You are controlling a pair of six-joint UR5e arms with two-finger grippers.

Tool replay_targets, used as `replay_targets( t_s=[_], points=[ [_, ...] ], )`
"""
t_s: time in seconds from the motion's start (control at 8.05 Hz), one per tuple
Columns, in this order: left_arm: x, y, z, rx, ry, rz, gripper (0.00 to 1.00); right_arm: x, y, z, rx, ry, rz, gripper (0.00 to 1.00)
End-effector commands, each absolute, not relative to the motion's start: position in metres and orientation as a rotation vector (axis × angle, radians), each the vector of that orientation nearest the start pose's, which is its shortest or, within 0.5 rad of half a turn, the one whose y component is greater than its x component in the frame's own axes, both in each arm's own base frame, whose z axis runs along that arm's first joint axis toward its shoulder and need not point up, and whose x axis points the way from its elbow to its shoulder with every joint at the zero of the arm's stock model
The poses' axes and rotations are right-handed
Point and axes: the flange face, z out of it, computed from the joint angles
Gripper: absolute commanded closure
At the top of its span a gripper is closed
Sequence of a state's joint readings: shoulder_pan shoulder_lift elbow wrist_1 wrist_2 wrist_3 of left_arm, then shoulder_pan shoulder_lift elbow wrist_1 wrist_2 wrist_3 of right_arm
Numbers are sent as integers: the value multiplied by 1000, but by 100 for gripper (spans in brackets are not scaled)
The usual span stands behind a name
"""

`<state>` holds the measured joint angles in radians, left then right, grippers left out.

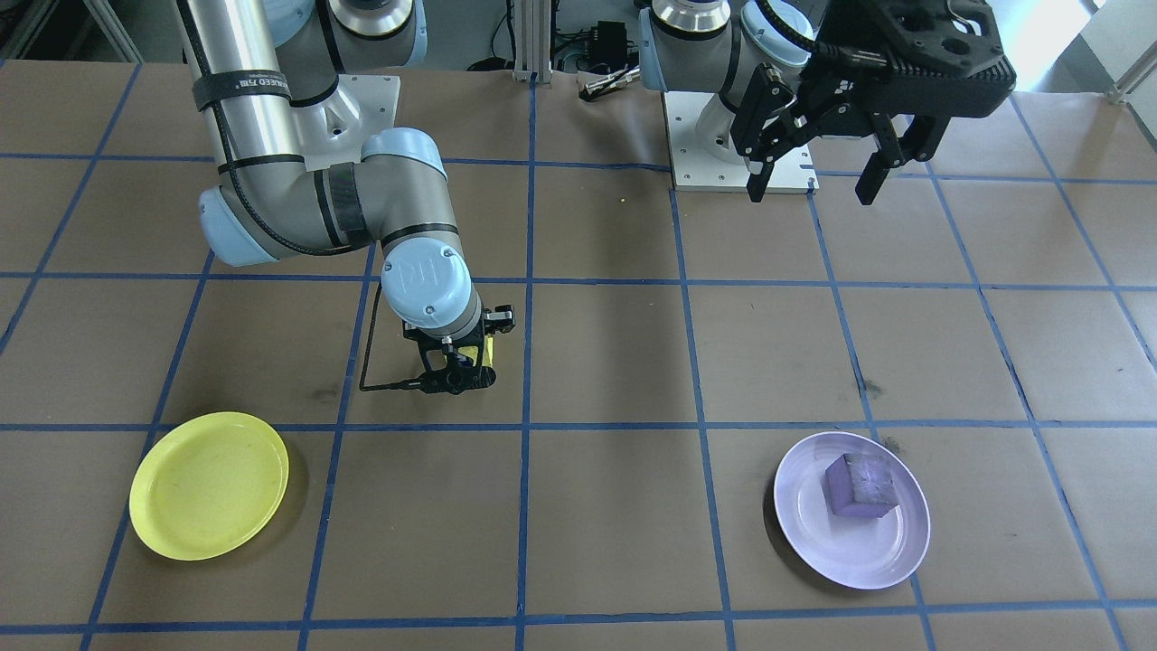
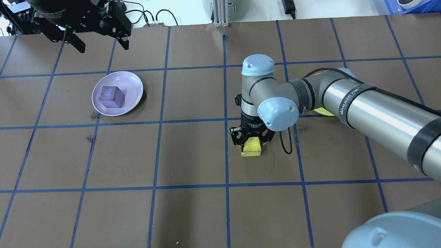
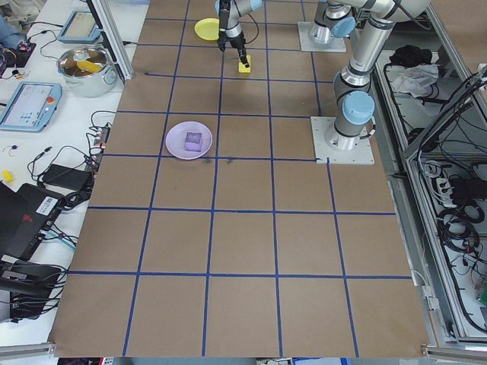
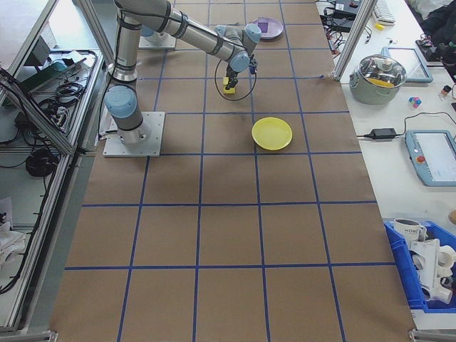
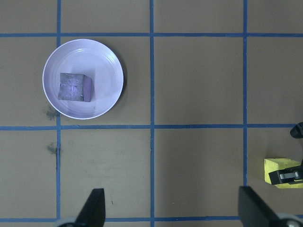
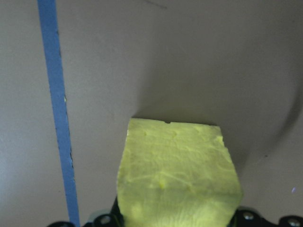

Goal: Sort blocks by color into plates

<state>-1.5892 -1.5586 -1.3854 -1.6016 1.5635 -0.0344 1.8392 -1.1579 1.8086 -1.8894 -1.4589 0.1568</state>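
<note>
The right claw [image 2: 252, 140] points down at the table [image 2: 193, 155] at a tilt and is closed on the yellow block [image 2: 252, 147], its black fingers pressed against two opposite sides. In the overhead view the block's lower edge looks to meet the brown paper, though whether it rests there or hangs just clear is hard to say. The right wrist camera shows the block's rough yellow face [image 6: 177, 175] filling the lower frame, with a blue tape line [image 6: 59, 118] just beside it.

Taking the lavender plate [image 2: 134, 86] as landmark: the purple block [image 2: 111, 96] lies inside it, flat on the plate's floor. The left claw [image 2: 100, 43] hangs high above the table near this plate, on its far side in the overhead view, fingers spread wide with nothing between them. The yellow block sits well apart from the plate, toward the robot's right, and the yellow plate [image 1: 210, 485] lies farther still on that side, with nothing on it.
</note>
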Motion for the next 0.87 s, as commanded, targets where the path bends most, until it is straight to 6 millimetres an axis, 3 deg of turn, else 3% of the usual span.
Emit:
replay_targets(
  t_s=[0.0,0.12,0.37,0.5,0.62,0.75],
  points=[
    [-143,-490,581,-23,3141,-256,0,279,-506,225,-37,3084,402,100],
    [-143,-488,581,-23,3141,-256,0,273,-532,259,-23,3108,279,100],
    [-143,-485,577,-24,3141,-246,0,228,-577,303,35,3213,102,100],
    [-143,-485,576,-24,3139,-243,0,203,-585,328,74,3213,28,100],
    [-143,-484,577,-24,3141,-246,0,172,-592,331,-3,3242,22,100],
    [-143,-484,576,-24,3141,-244,0,124,-603,329,58,3354,35,100]
  ],
)
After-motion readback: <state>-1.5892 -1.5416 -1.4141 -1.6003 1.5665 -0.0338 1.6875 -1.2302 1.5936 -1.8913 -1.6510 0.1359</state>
